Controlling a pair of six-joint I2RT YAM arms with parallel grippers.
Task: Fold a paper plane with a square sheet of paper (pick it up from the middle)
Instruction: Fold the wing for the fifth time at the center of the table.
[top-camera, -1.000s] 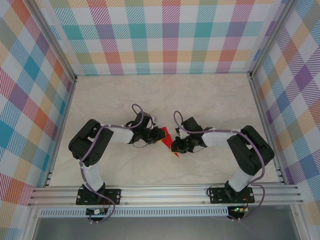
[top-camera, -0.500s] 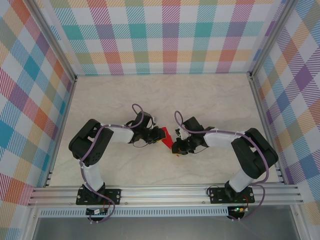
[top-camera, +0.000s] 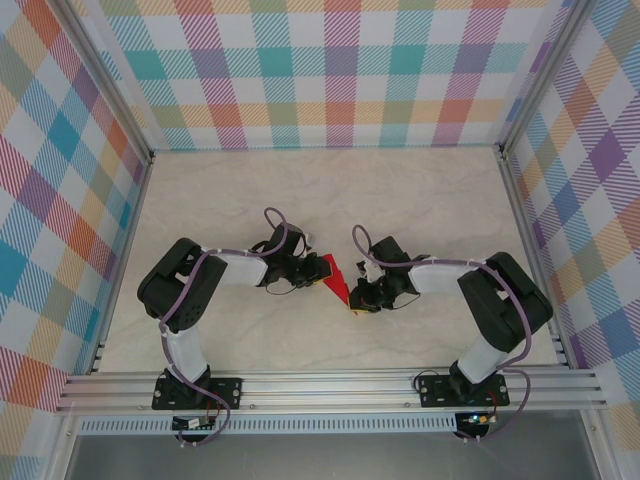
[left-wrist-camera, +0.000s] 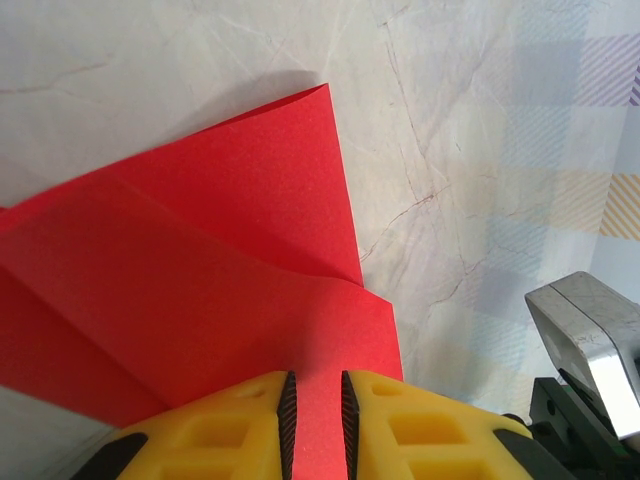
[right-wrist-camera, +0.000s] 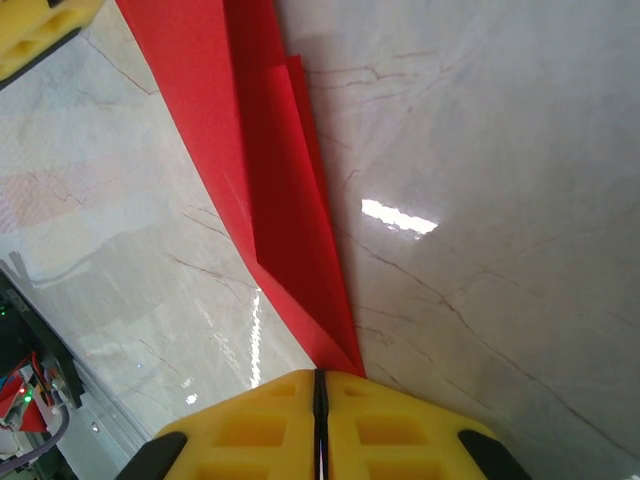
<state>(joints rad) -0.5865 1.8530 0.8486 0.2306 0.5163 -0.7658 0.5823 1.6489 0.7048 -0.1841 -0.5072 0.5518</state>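
The square sheet of paper (top-camera: 335, 276), bright red, is folded into a slim pointed paper plane shape and lies on the table between my two grippers. My left gripper (top-camera: 316, 277) is slightly open over its wide end. In the left wrist view, red paper (left-wrist-camera: 220, 250) fills the narrow gap between the left gripper's (left-wrist-camera: 319, 400) pads and fans out ahead. My right gripper (top-camera: 353, 299) pinches the pointed end. In the right wrist view the right gripper's (right-wrist-camera: 321, 385) jaws meet on the tip of the paper (right-wrist-camera: 270, 180), which runs up to the left gripper's yellow finger (right-wrist-camera: 35, 25).
Pale marbled tabletop (top-camera: 400, 200) lies open all round, walled by checked panels at the back and sides. An aluminium rail (top-camera: 330, 385) runs along the near edge with both arm bases on it. The right arm's metal wrist (left-wrist-camera: 590, 340) sits close on the right.
The right arm has shifted slightly to the right, its gripper staying on the paper's point. The left arm and its gripper look unchanged.
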